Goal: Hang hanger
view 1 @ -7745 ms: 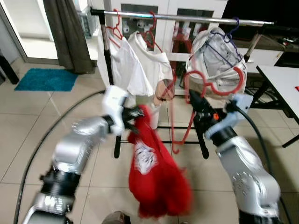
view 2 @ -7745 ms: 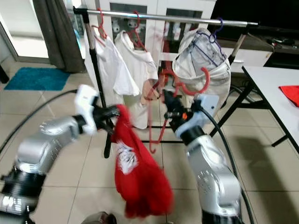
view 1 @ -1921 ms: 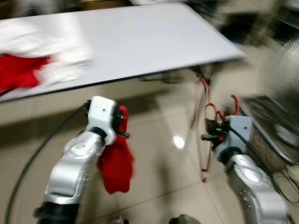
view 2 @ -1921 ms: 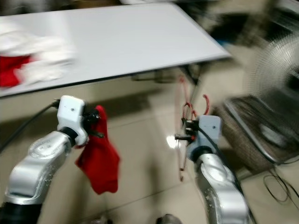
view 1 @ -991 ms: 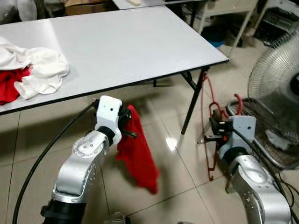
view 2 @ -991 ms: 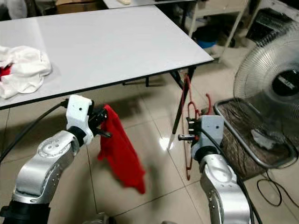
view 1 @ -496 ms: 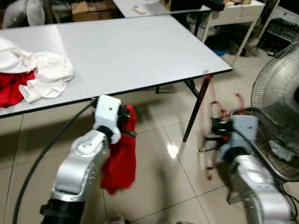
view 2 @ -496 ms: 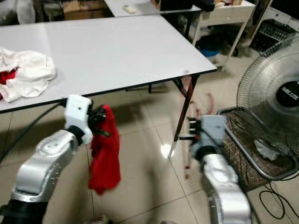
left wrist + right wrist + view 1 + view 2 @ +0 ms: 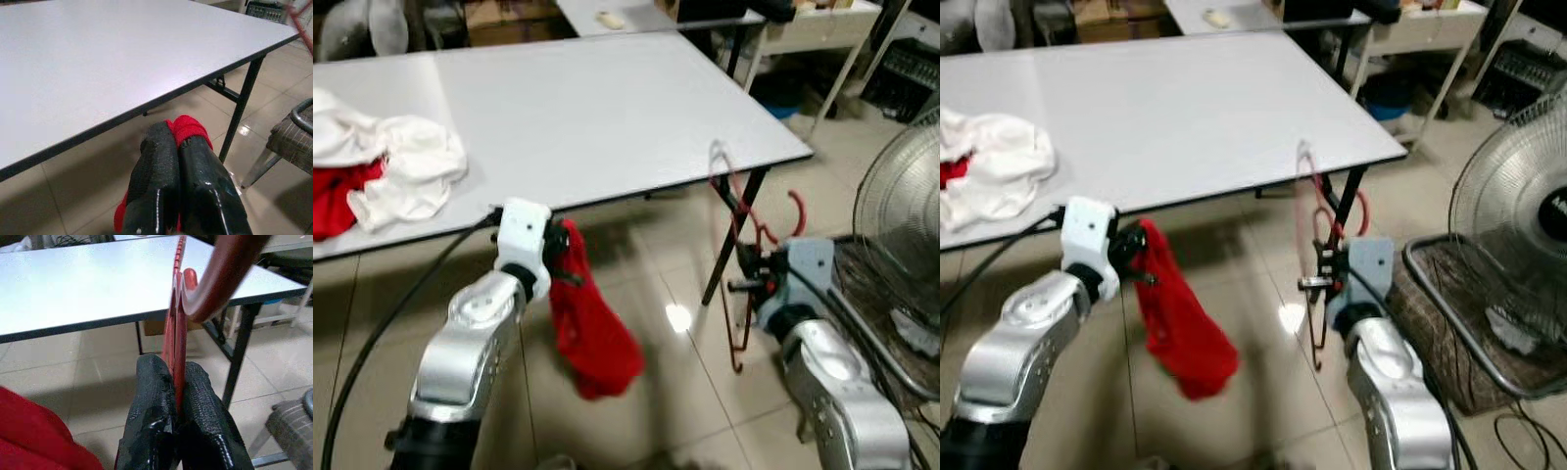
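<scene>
The hanger isn't hung yet, I'd say. The right gripper pinches the thin red plastic hanger just off the corner of the white folding table, and the left gripper clamps a red cloth garment below the table's front edge.

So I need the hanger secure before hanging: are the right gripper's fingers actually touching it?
Touching. The right wrist view shows both black fingers pressed against the red hanger, no gap on either side.

Silver arms, white and blue-grey wrist blocks, black cable along left arm.
</scene>
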Controlling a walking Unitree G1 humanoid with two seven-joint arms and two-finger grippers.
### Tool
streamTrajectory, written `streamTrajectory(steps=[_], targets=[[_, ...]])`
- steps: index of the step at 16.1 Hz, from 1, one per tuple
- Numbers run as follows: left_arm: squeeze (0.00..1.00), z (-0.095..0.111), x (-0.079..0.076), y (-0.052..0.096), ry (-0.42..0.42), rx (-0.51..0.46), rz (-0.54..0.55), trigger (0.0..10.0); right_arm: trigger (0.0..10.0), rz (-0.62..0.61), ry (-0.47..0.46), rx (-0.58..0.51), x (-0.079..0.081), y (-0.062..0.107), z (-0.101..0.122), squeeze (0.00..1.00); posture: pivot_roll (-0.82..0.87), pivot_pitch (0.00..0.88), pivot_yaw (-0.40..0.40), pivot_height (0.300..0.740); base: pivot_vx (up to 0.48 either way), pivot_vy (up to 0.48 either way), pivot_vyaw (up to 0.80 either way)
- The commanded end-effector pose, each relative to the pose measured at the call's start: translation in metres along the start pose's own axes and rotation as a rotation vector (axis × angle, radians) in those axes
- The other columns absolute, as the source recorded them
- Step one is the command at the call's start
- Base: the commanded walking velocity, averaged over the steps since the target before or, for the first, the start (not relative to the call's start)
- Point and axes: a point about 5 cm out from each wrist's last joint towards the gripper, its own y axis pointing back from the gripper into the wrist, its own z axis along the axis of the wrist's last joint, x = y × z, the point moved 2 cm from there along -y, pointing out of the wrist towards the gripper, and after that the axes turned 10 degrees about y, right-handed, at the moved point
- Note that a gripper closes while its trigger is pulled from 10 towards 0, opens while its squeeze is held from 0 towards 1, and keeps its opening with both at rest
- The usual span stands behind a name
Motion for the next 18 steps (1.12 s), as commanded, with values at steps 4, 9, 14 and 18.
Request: streamTrajectory(steps=[4, 9, 14, 18], targets=[[0.00, 0.0073, -0.0123, -0.0038, -0.004, -0.033, -0.051, 10.0, 10.0, -0.034, 0.012, -0.003, -0.0100, 0.0035, -0.0004, 0.00, -0.03, 0.050, -0.005, 0.740, 0.291, 0.000, 0.00], [0.00, 0.0057, -0.0125, -0.0016, -0.005, -0.027, -0.054, 10.0, 10.0, -0.022, 0.009, 0.000, -0.0062, 0.0035, -0.0008, 0.00, -0.02, 0.057, -0.007, 0.740, 0.291, 0.000, 0.00], [0.00, 0.0052, -0.0125, -0.0012, -0.007, -0.023, -0.056, 10.0, 10.0, -0.016, 0.036, 0.019, -0.0057, 0.0006, -0.0028, 0.00, -0.02, 0.060, -0.008, 0.740, 0.289, 0.000, 0.16], [0.00, 0.0038, -0.0162, -0.0020, 0.003, -0.026, -0.055, 10.0, 10.0, -0.019, 0.030, 0.028, -0.0068, 0.0020, -0.0057, 0.00, -0.03, 0.056, -0.021, 0.740, 0.289, 0.000, 0.50]])
